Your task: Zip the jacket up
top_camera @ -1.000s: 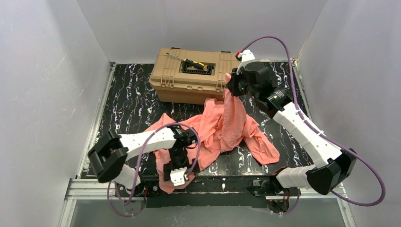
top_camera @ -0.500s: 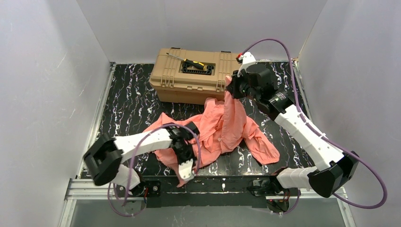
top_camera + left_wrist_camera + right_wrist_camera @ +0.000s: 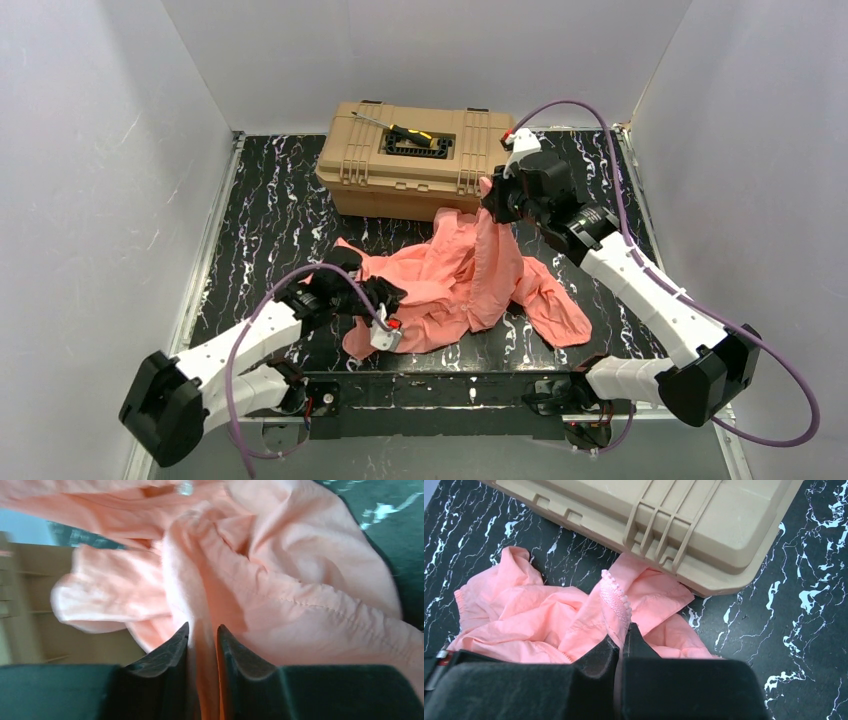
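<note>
The salmon-pink jacket (image 3: 450,285) lies crumpled on the black marbled table, in front of the tan toolbox. My right gripper (image 3: 491,196) is shut on a zipper edge and holds it up as a peak. The right wrist view shows the jacket's toothed zipper tape (image 3: 614,596) running up out of the right gripper (image 3: 623,635). My left gripper (image 3: 392,298) sits low at the jacket's near left side. In the left wrist view a fold of the jacket (image 3: 300,580) passes between its fingers (image 3: 170,652), and the left gripper (image 3: 202,632) is slightly open around the cloth.
The tan toolbox (image 3: 410,160) stands at the back with a screwdriver (image 3: 410,132) on its lid. Its front corner (image 3: 704,535) is just beyond the lifted cloth. White walls enclose the table (image 3: 270,230) on three sides. A purple cable loops over the right arm.
The left arm raised its gripper slightly and moved it farther in over the table. Its gripper partly closed around the near left fold, and the cloth hanging over the front edge came back onto the table. The right gripper dropped slightly.
</note>
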Motion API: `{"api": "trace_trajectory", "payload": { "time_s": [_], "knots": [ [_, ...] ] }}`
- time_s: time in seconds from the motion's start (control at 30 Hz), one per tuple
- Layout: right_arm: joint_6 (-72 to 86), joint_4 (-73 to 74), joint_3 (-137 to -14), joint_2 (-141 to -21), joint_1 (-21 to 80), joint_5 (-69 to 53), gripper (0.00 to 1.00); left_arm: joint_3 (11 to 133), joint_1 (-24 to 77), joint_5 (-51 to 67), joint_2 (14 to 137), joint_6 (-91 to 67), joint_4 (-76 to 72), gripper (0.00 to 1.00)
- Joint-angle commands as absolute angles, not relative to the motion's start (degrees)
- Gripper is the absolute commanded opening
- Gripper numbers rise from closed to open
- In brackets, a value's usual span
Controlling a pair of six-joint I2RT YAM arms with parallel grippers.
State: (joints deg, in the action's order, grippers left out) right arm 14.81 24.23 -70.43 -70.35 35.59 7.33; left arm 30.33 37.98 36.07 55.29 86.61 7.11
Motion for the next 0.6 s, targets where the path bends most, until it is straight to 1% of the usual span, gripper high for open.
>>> {"api": "trace_trajectory", "payload": {
  "time_s": [0.0, 0.1, 0.13, 0.23, 0.33, 0.4, 0.5, 0.57],
  "knots": [
    [15.7, 21.55, -69.89, -68.42, 35.24, 8.0, 0.01, 32.9, 37.49, 35.41, 59.64, 88.98, 17.58, 0.34],
    [15.27, 22.01, -69.57, -68.16, 35.24, 8.26, 0.01, 35.24, 37.17, 37.02, 58.8, 91.26, 23.97, 0.66],
    [15.15, 22.04, -69.44, -68.13, 35.24, 8.26, 0.01, 35.82, 37.17, 37.87, 58.01, 91.9, 25.69, 0.73],
    [14.97, 21.89, -68.9, -67.87, 35.24, 7.99, 0.01, 39.55, 37.23, 41.55, 55.25, 91.74, 32.26, 0.87],
    [14.47, 21.72, -68.2, -67.55, 35.24, 7.29, 0.01, 45.13, 37.31, 46.62, 53.73, 86.61, 37.69, 0.93],
    [14.25, 21.59, -67.8, -67.5, 35.24, 6.69, 0.01, 48.09, 38.0, 49.09, 54.4, 80.64, 37.9, 0.97],
    [14.24, 21.26, -67.23, -67.27, 35.16, 5.94, 0.01, 51.27, 41.44, 49.89, 57.88, 70.26, 33.62, 0.98],
    [14.24, 20.93, -66.77, -66.86, 35.07, 5.22, 0.01, 50.62, 45.39, 48.66, 61.08, 65.58, 28.02, 0.98]
  ]
}}
